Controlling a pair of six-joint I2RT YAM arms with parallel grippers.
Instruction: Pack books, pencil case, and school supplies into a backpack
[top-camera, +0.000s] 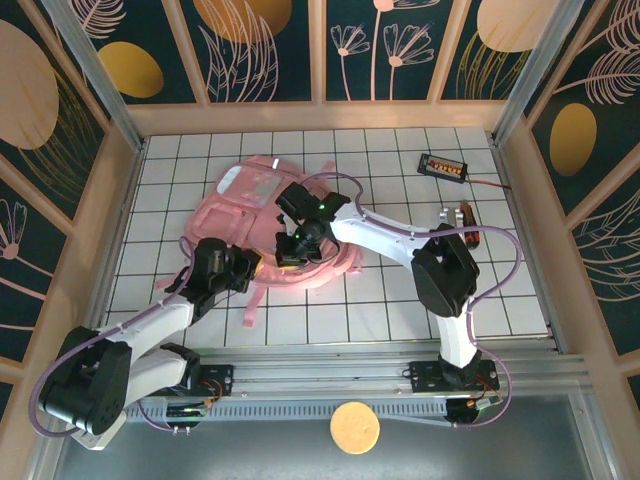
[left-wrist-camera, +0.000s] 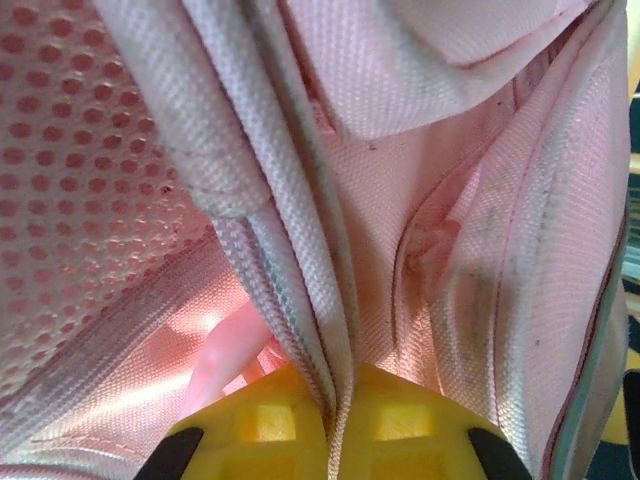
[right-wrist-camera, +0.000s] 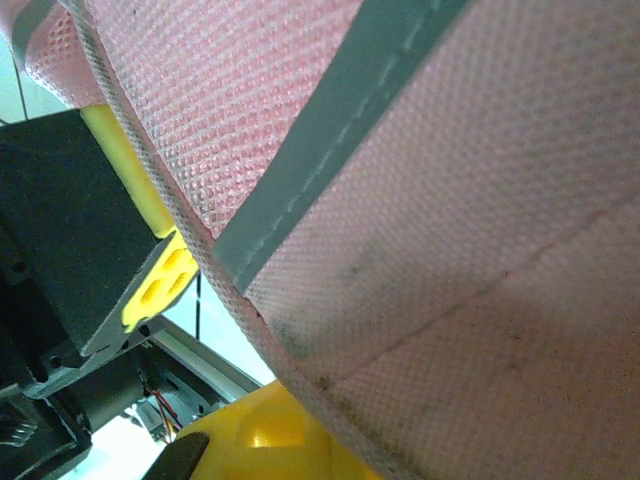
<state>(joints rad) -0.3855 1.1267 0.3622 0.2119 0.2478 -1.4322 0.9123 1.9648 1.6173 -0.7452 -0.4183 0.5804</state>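
Note:
The pink backpack (top-camera: 250, 205) lies flat on the white gridded table, left of centre. My left gripper (top-camera: 248, 268) sits at its near left edge. In the left wrist view this gripper (left-wrist-camera: 340, 390) is shut on a raised seam of the backpack (left-wrist-camera: 450, 200), pinched between the yellow fingers (left-wrist-camera: 260, 420). My right gripper (top-camera: 290, 255) is at the near edge just beside it, shut on the backpack's rim (right-wrist-camera: 420, 220). One yellow finger (right-wrist-camera: 265, 430) shows under the fabric; the other is hidden behind it. The books, the pencil case and the school supplies are out of view.
A black gadget with orange digits (top-camera: 443, 165) and its red wire lie at the back right. A small dark red object (top-camera: 463, 214) sits by the right arm's elbow. Loose backpack straps (top-camera: 250, 305) trail toward the near edge. Walls enclose the table.

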